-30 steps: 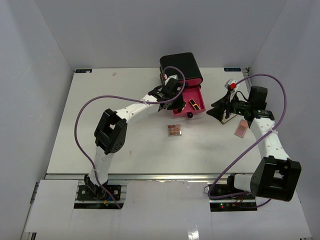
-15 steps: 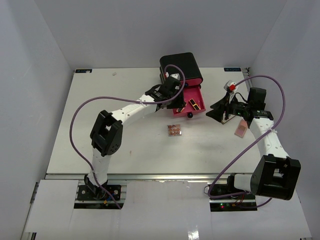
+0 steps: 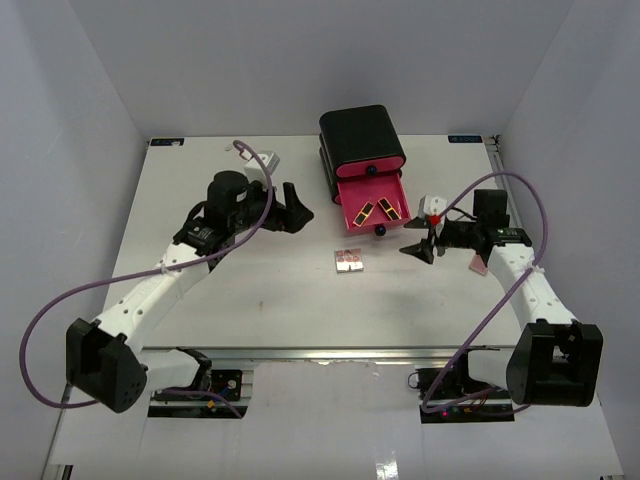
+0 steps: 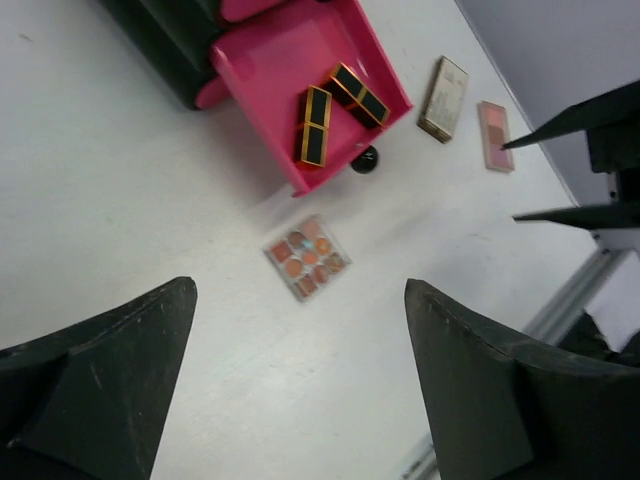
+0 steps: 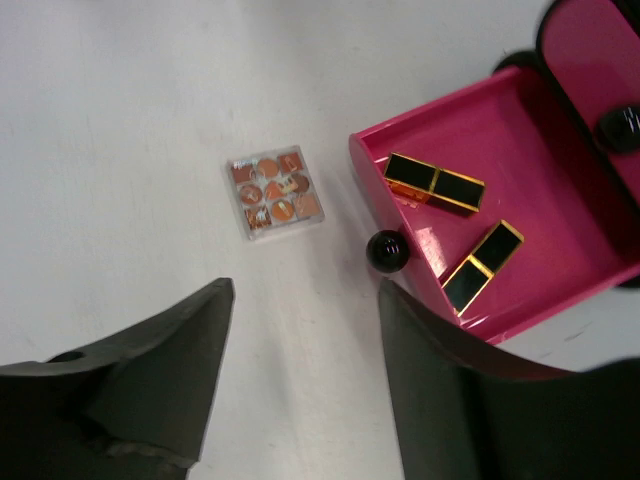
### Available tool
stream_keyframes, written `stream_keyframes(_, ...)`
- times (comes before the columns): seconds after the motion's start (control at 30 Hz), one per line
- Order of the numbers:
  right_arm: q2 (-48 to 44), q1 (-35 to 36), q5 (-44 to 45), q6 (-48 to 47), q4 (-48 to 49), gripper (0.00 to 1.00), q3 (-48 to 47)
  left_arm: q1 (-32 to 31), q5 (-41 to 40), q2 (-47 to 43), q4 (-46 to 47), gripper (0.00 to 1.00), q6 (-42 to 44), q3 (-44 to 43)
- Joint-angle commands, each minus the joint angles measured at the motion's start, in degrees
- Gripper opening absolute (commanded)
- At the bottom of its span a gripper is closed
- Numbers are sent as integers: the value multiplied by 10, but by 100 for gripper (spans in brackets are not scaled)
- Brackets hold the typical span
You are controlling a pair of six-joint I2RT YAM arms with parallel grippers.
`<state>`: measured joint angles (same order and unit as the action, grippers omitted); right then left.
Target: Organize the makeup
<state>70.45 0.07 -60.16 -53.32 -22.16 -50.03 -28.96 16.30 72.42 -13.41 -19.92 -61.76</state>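
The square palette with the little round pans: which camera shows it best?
The right wrist view: the palette lies close and unobstructed, each pan distinct. The left wrist view shows it smaller and farther off, but clear. The top view gives only a small square near the open pink drawer.

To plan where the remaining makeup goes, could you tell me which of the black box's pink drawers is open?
The pulled-out drawer holding two lipsticks; the drawer above it is shut.
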Motion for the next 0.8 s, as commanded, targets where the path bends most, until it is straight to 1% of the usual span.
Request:
stream_keyframes(0.0,-35,55,30,-421,-125,70,40,25,-5,-80,18,98,80,79)
stream_keyframes(0.03,-36,70,54,-451,-128,71,49,25,-21,-95,21,98,89,92)
stream_keyframes(0.07,-34,88,86,-455,-118,70,54,25,-34,-110,28,98,96,101)
stream_keyframes(0.13,-20,118,143,-456,-99,64,57,25,-60,-137,45,98,106,153)
stream_keyframes(0.2,0,140,190,-451,-77,53,57,26,-80,-153,47,98,119,171)
stream_keyframes(0.27,23,154,222,-418,-43,45,62,26,-97,-162,40,98,127,166)
stream_keyframes(0.33,49,174,264,-389,7,38,70,26,-98,-167,41,98,130,164)
stream_keyframes(0.4,70,193,301,-342,51,32,75,26,-98,-173,39,98,131,164)
stream_keyframes(0.5,104,220,353,-305,105,24,78,26,-102,-183,39,98,133,164)
stream_keyframes(0.57,124,236,386,-274,149,21,85,26,-102,-188,40,98,133,165)
stream_keyframes(0.77,159,289,508,-255,417,25,182,26,-103,-199,41,98,134,166)
